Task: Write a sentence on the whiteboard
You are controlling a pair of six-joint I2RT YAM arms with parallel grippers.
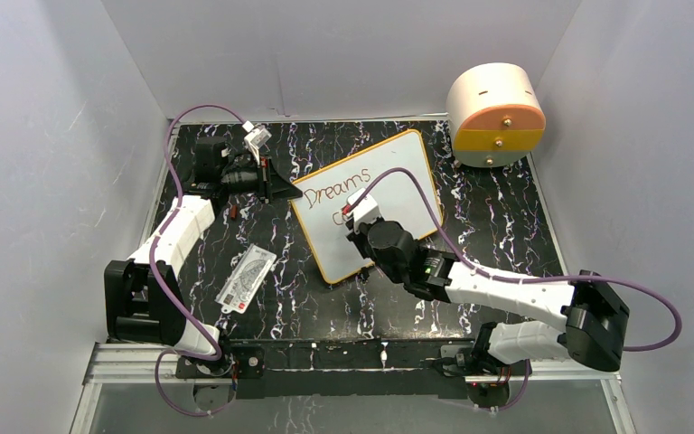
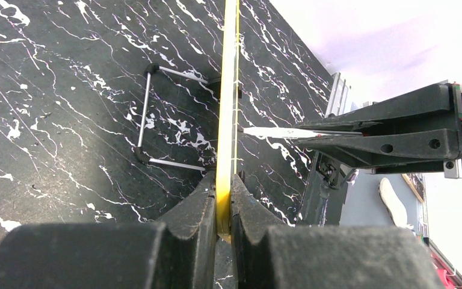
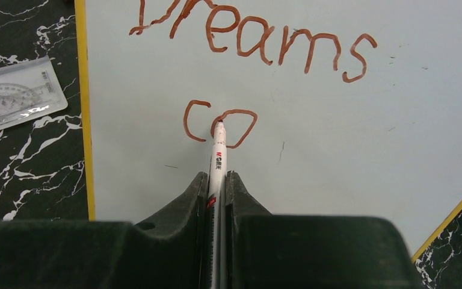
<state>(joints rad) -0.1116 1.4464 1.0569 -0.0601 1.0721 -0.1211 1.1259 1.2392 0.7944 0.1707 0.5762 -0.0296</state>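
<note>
**A:** What is the right gripper doing?

**B:** Its jaws are narrow and pinched on a white marker that sticks straight out past the fingertips. The tip sits on the whiteboard, at the top of the "o" in the middle of the right wrist view.

**A:** And the left gripper?

**B:** It is clamped tight on the board's yellow frame, bottom centre of its own view, steadying it. A wire stand shows behind the board.

**A:** How far along is the sentence?

**B:** "Dreams" runs across the top of the board, with "co" started below it. I'd say the second word is in hand and the "o" is just being closed.

**A:** What does the next move call for?

**B:** Probably a short lift and a shift to the right for the next letter, with light, even pressure. Much of the board below and to the right is bare.

**A:** What lies around it?

**B:** The board lies at a slant at the centre of the overhead view, on a black table veined with white. A plastic card lies lower left of it, apart. A round cream-and-orange container sits at the upper right, and pale walls close in the sides and back.
</note>
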